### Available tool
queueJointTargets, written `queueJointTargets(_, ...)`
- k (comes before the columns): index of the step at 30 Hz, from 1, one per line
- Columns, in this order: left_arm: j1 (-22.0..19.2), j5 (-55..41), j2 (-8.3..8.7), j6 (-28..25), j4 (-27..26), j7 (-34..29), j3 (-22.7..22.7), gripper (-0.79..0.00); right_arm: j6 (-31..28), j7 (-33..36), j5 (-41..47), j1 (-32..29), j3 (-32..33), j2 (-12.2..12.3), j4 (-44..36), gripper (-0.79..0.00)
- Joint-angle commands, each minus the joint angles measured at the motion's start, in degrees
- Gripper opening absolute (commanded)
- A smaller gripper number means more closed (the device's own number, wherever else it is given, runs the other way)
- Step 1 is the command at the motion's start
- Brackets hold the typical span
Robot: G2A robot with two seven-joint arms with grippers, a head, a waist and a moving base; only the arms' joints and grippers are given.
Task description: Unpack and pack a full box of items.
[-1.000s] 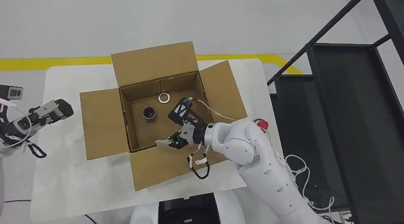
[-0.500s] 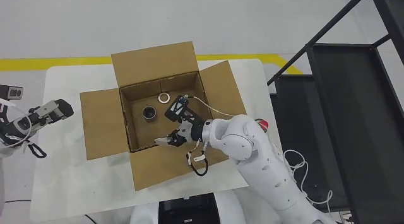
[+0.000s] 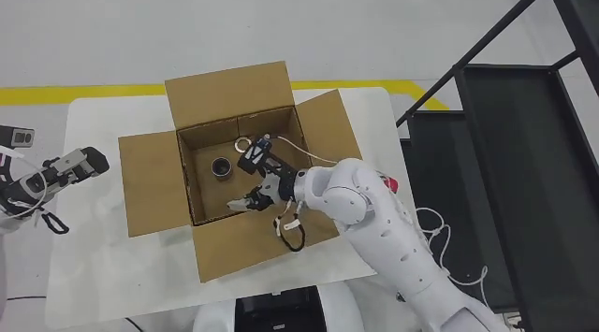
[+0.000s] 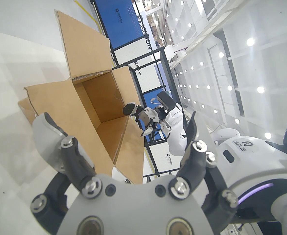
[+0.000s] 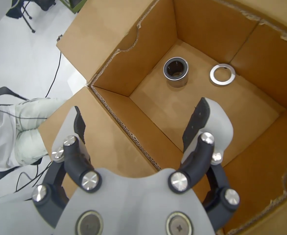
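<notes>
My right pincer hangs over the open cardboard box, just 6 o'clock of the middle of its opening. Its fingers are spread wide and have hold of nothing. From my right wrist I look down past them at the floor of the box.

Two things lie on that floor, apart from each other. A short dark cylinder with a metal rim stands upright toward 9 o'clock. A flat metal ring lies near the wall at 12 o'clock.

The box sits in the middle of the white surface with all four flaps folded outward.

My left pincer is well apart from the box, out at 9 o'clock over the edge of the surface. It points toward the box, spread wide, with nothing between its fingers.
</notes>
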Motion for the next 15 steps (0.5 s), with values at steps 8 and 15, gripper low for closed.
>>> queueJointTargets(8,0.0,0.0,0.0,0.0,0.0,0.0,0.0,0.0,2.6,3.3,8.0,17.0,-8.7,-3.1,19.3,0.0)
queueJointTargets(15,0.0,0.0,0.0,0.0,0.0,0.0,0.0,0.0,4.3,0.2,8.9,24.3,-17.1,-6.6,31.2,0.0)
